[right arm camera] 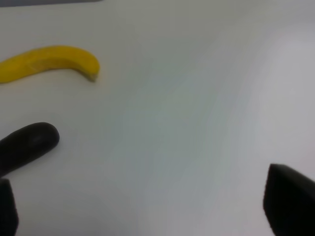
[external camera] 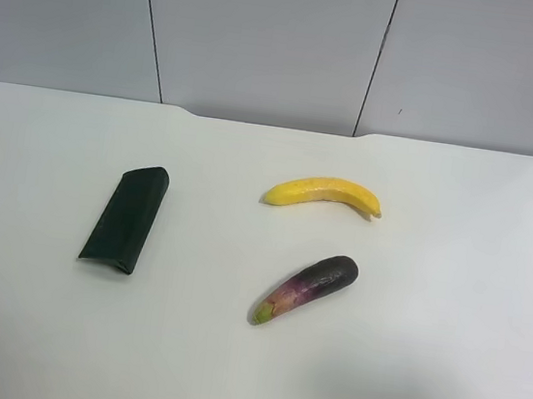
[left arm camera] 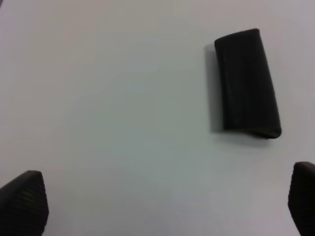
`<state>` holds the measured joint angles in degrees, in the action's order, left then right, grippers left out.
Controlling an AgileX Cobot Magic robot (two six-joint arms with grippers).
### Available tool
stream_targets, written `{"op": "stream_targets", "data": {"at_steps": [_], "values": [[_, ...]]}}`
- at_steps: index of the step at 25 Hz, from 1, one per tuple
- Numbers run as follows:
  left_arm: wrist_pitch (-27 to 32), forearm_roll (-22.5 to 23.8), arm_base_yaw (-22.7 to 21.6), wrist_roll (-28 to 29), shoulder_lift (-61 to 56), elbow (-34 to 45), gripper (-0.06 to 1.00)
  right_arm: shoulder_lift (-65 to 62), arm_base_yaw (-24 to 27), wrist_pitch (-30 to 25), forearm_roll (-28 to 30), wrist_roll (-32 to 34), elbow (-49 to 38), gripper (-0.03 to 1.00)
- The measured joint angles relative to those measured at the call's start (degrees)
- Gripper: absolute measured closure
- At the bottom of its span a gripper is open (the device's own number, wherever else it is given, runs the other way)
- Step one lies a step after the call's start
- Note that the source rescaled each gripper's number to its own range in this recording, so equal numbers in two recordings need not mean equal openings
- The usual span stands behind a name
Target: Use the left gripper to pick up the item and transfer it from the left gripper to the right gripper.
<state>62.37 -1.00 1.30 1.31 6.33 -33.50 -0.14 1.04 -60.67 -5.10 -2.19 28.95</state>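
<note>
The item, a flat dark green-black case (external camera: 125,218), lies on the white table at the left of the exterior high view. In the left wrist view the case (left arm camera: 246,82) lies apart from my left gripper (left arm camera: 167,204), whose black wedge fingertips (left arm camera: 24,199) stand wide open and empty above the table. My right gripper (right arm camera: 147,206) is open and empty too; only its fingertips (right arm camera: 290,199) show. Neither arm shows in the exterior high view.
A yellow banana (external camera: 326,193) lies mid-table and a purple eggplant (external camera: 306,288) nearer the front; both also show in the right wrist view, the banana (right arm camera: 49,61) and the eggplant's dark end (right arm camera: 27,145). The white table (external camera: 448,309) ends at a grey panel wall.
</note>
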Motion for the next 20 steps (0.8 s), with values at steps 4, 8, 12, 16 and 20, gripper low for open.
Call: {"op": "stream_targets", "data": {"at_steps": [4, 8, 12, 16, 20], "values": [[3.5, -1.1, 0.0, 0.0, 11.5, -7.9, -0.06, 0.0, 0.0, 0.0, 0.0, 0.0, 0.0, -0.03], [6.7, -1.7, 0.0, 0.0, 24.1, -16.3, -0.06, 0.0, 0.0, 0.0, 0.0, 0.0, 0.0, -0.03], [7.0, -1.7, 0.0, 0.0, 35.0, -21.9, -0.06, 0.0, 0.0, 0.0, 0.0, 0.0, 0.0, -0.03], [7.0, -2.1, 0.0, -0.3, 43.9, -22.9, -0.06, 0.0, 0.0, 0.0, 0.0, 0.0, 0.0, -0.03], [6.4, -4.3, 0.0, -0.6, 50.9, -22.9, -0.06, 0.0, 0.0, 0.0, 0.0, 0.0, 0.0, -0.03]]}}
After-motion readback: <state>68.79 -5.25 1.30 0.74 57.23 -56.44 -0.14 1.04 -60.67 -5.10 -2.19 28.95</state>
